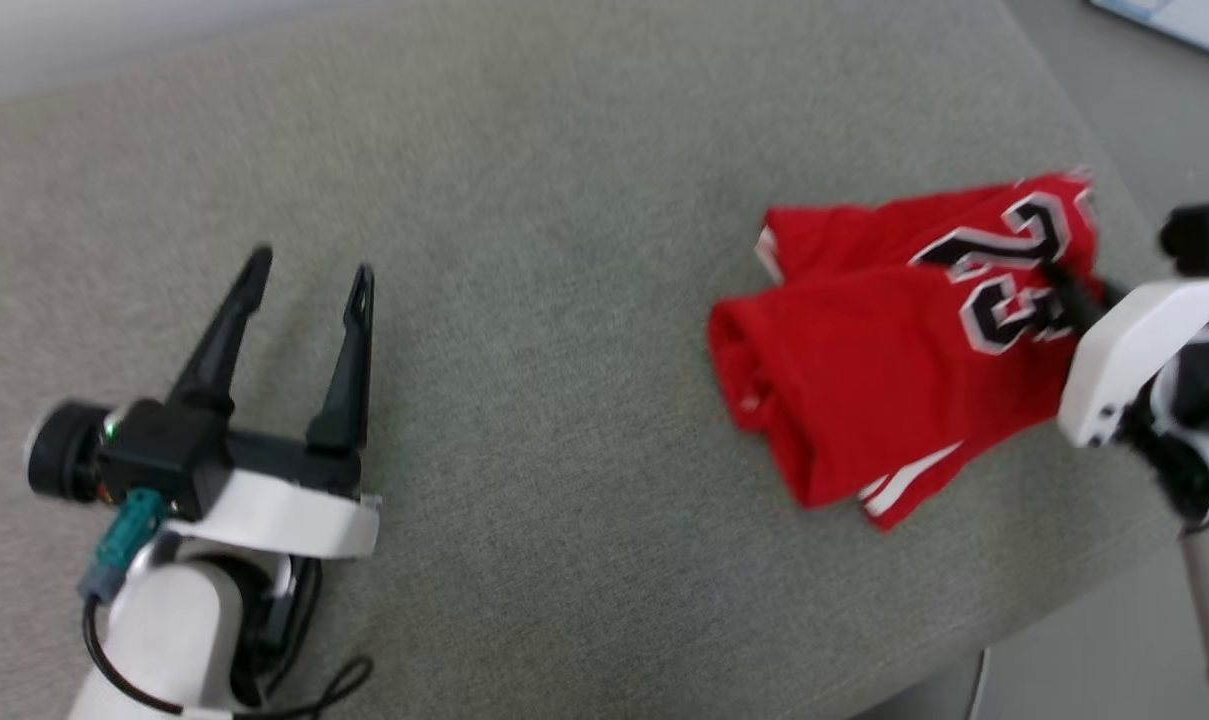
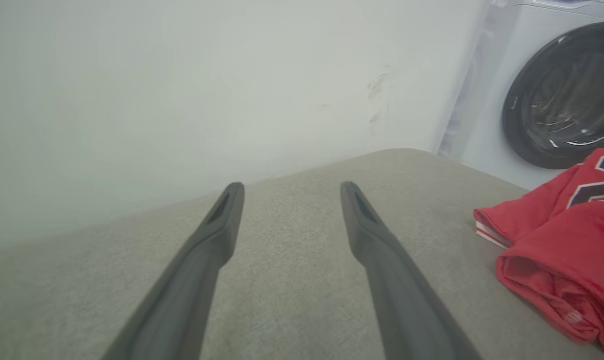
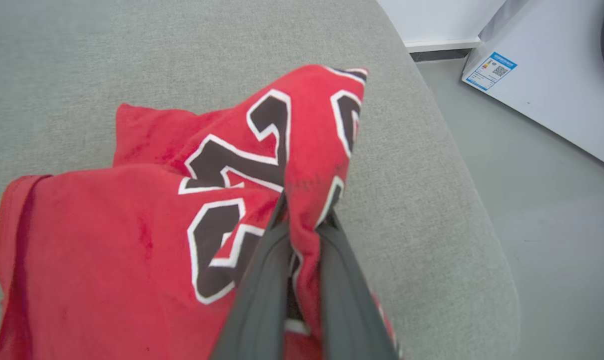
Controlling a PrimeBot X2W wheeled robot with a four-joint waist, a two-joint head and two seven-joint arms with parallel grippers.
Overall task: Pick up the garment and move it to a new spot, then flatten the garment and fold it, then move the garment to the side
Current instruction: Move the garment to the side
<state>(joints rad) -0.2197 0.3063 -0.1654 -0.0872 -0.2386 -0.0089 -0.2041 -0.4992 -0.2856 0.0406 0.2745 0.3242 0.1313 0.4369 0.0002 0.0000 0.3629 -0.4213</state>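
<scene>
Red garment, one, in right gripper

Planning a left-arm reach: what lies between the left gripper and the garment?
Only bare grey padded surface separates the left gripper from the garment, as the head view shows.

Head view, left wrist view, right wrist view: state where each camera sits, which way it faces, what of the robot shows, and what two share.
Head view: on the head, looking forward and down at the grey surface; shows the left gripper, jaws apart, and the right gripper at the garment.
Left wrist view: on the left wrist, looking along its jaws across the surface toward a wall and a washing machine.
Right wrist view: on the right wrist, looking along its jaws, shut on the garment.
Shared: all three show the garment.
</scene>
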